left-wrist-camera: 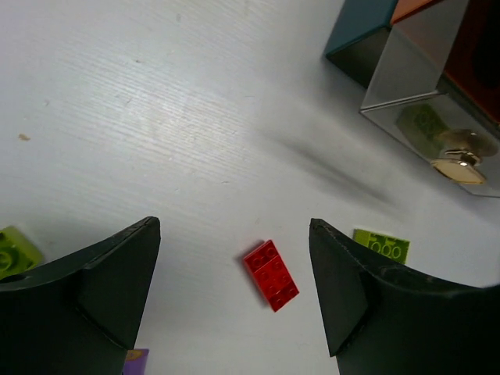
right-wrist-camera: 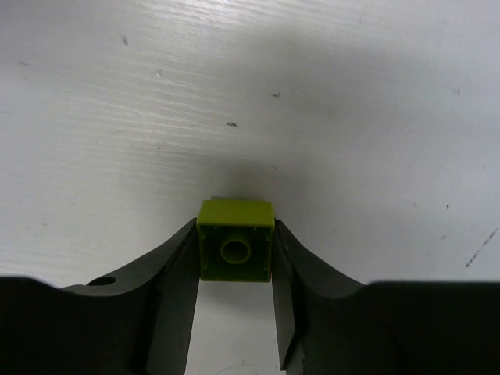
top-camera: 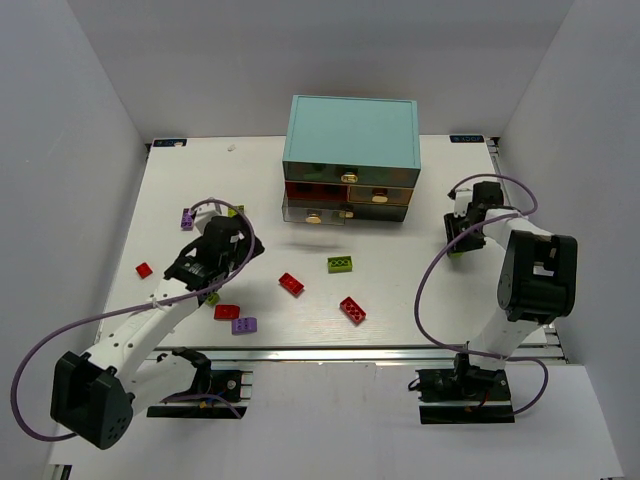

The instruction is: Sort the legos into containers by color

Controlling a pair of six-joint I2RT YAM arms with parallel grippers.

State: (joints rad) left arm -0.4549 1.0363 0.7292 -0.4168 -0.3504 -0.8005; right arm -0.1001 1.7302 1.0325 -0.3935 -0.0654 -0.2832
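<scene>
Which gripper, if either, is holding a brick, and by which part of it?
The right gripper holds a yellow-green brick by two opposite side walls, its hollow underside facing the wrist camera. The left gripper is open and holds nothing.

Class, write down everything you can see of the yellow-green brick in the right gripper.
The yellow-green brick is small, square, glossy plastic. Its hollow underside, with one round tube, faces the wrist camera; the studs are hidden. The right gripper clamps it from both sides. It is over the white table, right of the cabinet; contact with the table cannot be told.
</scene>
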